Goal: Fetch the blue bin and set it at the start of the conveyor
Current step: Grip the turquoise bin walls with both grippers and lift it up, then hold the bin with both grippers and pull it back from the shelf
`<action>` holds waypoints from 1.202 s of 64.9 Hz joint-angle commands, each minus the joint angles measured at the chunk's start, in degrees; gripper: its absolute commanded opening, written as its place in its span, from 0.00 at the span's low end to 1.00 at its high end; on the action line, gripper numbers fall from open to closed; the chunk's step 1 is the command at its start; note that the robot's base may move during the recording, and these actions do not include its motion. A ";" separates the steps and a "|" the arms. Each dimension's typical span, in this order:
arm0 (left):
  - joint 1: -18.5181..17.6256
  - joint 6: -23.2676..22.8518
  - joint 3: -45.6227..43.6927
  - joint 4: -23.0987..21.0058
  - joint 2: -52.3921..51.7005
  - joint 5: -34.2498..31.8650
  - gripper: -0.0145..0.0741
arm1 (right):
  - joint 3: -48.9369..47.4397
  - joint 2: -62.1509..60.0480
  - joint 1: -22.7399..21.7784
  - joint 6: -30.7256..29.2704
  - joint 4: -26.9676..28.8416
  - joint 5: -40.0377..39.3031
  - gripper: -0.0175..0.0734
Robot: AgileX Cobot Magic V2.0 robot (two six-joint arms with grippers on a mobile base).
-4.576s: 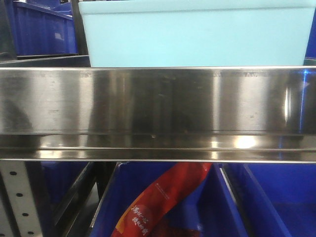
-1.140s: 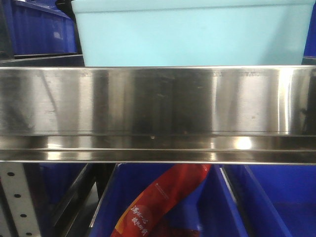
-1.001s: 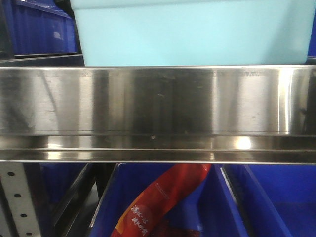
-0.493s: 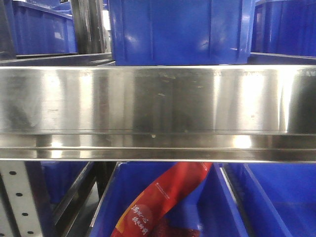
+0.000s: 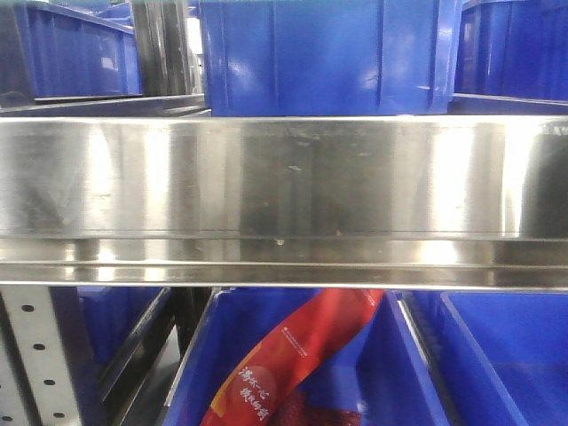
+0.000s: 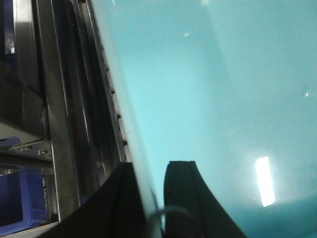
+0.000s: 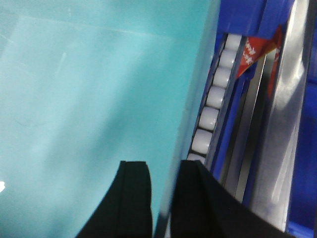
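Note:
The blue bin (image 6: 213, 89) fills both wrist views as a smooth turquoise surface and shows only as a thin strip at the top edge of the front view. My left gripper (image 6: 151, 173) is shut on the bin's left wall, with one black finger (image 6: 121, 198) outside and the other inside. My right gripper (image 7: 166, 171) is shut on the right wall of the blue bin (image 7: 89, 99) in the same way. The conveyor start is out of view.
A shiny steel shelf rail (image 5: 284, 177) spans the front view. A dark blue ribbed crate (image 5: 328, 58) stands behind it on the shelf. Below are more blue crates (image 5: 506, 355), one holding a red packet (image 5: 293, 355). White rollers (image 7: 213, 94) run beside the bin.
The turquoise bin stood above the steel rail in the front view earlier and has since all but left that view. The dark blue crate behind it now shows.

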 commanded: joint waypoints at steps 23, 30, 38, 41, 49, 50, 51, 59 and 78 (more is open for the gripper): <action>0.13 1.09 0.10 0.81 -1.11 -1.13 0.04 | -0.18 -0.84 0.11 -1.88 -0.27 -2.89 0.03; 0.13 1.09 0.10 0.81 -1.11 -1.13 0.04 | -0.18 -0.84 0.11 -1.88 -0.27 -2.89 0.03; 0.13 1.09 0.10 0.81 -1.11 -2.65 0.04 | -0.18 -0.84 0.11 -1.88 -0.27 -2.89 0.03; 0.13 1.09 0.10 0.81 -1.11 -4.36 0.04 | -0.18 -0.84 0.11 -1.88 -0.27 -2.89 0.03; 0.13 1.09 0.10 0.81 -1.11 -8.51 0.04 | -0.18 -0.84 0.11 -1.88 -0.27 -2.89 0.03; 0.13 1.09 0.10 0.81 -1.11 -9.08 0.04 | -0.18 -0.84 0.11 -1.88 -0.27 -2.89 0.03; 0.13 1.09 0.10 0.81 -1.11 -9.61 0.04 | -0.18 -0.84 0.11 -1.88 -0.27 -2.89 0.03; 0.13 1.09 0.10 0.81 -1.11 -14.55 0.04 | -0.18 -0.84 0.11 -1.88 -0.27 -2.89 0.03; 0.13 1.09 0.10 0.81 -1.11 -25.80 0.04 | -0.18 -0.84 0.11 -1.88 -0.27 -2.89 0.03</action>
